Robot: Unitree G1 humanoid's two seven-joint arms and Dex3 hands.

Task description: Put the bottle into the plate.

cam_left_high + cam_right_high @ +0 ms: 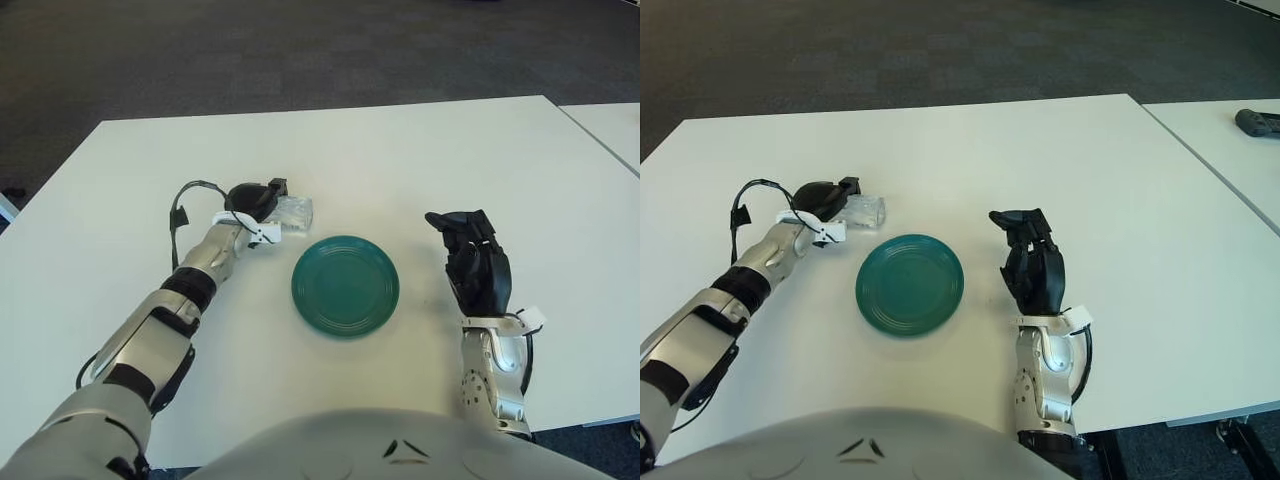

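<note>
A dark, oblong object (1260, 122) is lying near the left edge of a second white table (1230, 150), which is standing just beside the main white table (940, 150).

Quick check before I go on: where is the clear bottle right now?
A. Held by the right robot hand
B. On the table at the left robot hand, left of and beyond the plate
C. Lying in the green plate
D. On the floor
B. The bottle lies on the white table at the left robot hand, outside the empty green plate; the right robot hand shows right of the plate, holding nothing.
</note>
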